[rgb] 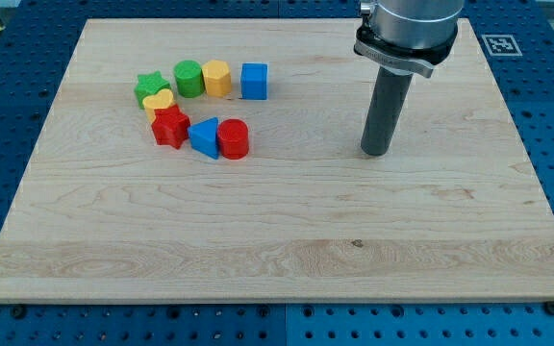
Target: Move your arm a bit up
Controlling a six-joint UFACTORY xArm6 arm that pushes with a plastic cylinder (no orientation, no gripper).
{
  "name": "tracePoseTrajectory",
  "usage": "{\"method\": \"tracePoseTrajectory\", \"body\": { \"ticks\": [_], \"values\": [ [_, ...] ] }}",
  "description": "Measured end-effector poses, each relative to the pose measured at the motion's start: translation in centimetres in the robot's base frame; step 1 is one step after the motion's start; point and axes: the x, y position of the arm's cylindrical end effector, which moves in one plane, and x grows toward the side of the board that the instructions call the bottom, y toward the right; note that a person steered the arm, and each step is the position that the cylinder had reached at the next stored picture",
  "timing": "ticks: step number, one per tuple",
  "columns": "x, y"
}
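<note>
My tip (376,152) rests on the wooden board (277,250), right of centre, well apart from all blocks. The blocks cluster at the view's upper left: a green star (150,86), a green cylinder (188,78), a yellow hexagon block (217,78) and a blue cube (254,81) in an upper row. Below them lie a yellow heart (159,102), a red star (170,126), a blue triangle (204,136) and a red cylinder (234,138). The red cylinder is the block nearest my tip, far to its left.
The board sits on a blue perforated table (8,86). A black-and-white marker tag (501,44) lies off the board's top right corner. The arm's grey body (410,29) rises above the rod at the view's top.
</note>
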Motion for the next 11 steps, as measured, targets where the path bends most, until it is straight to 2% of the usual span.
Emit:
{"method": "tracePoseTrajectory", "body": {
  "ticks": [2,6,8,10,11],
  "values": [
    [0.0,1.7],
    [0.0,1.3],
    [-8.5,0.4],
    [-15.7,-9.1],
    [-15.7,-13.6]
  ]
}}
